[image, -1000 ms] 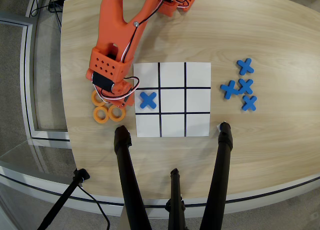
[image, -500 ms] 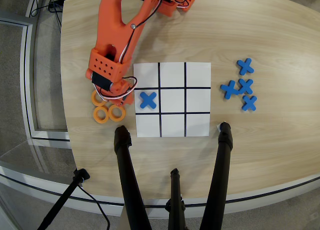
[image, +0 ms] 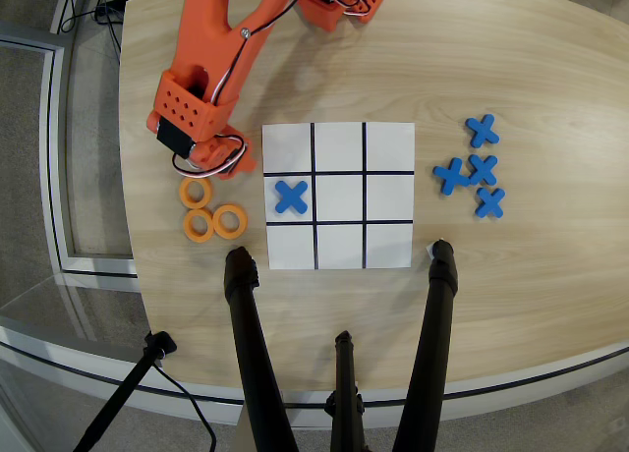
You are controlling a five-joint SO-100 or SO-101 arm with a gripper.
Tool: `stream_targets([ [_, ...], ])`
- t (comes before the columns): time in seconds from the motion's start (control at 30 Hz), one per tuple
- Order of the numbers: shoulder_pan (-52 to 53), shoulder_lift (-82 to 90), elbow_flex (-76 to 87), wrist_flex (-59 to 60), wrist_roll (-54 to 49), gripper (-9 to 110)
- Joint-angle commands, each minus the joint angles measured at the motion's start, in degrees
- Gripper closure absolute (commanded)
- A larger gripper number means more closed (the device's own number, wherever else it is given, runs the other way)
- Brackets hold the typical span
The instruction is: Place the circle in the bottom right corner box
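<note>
Pale wood-grain worktop (image: 550, 79) carried everything in the overhead view: a white grid sheet (image: 338, 196) in the middle, one blue X (image: 291, 197) lying in its middle-left cell, four more X pieces (image: 475, 167) well apart to the right, and three orange rings (image: 210, 210) in a tight cluster just beside the sheet's left edge. A fourth ring was not visible. The orange arm (image: 211, 54) reached down from the top, and its end effector (image: 209, 165) hung right over the top of that cluster, close above the upper ring (image: 194, 192); the wrist body hid the jaws, so I could not tell how far they stood open or whether they held anything. The bottom-right box (image: 388, 246) lay bare, so the pick looked not yet made. To do this step well, I judged the fingers should straddle one rim of a single ring, the upper one being nearest, and avoid nudging its touching neighbours. A flat ring gives little to pinch, so a low, square approach seemed wise before any lift toward that box.
</note>
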Motion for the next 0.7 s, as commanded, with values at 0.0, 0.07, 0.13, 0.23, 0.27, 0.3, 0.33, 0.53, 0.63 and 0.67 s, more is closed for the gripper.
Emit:
stream_targets([
  [0.0, 0.9, 0.3, 1.5, 1.5, -0.2, 81],
  [0.07, 1.1, 0.0, 1.5, 1.3, 0.3, 82],
  [0.13, 1.1, -0.3, 1.3, 1.3, 0.3, 82],
  [0.23, 1.1, -0.4, 1.7, 1.3, 0.3, 91],
  [0.27, 1.1, -0.4, 1.8, 1.3, 0.3, 98],
  [0.3, 1.1, -0.4, 1.9, 1.4, -0.7, 101],
  [0.33, 1.1, -0.4, 2.3, 1.6, -1.7, 102],
  [0.53, 1.6, 0.1, 2.6, 1.4, -1.8, 102],
  [0.63, 1.9, 1.5, 2.9, 1.6, -1.4, 102],
  [0.67, 1.9, 2.9, 2.9, 2.5, -1.3, 102],
])
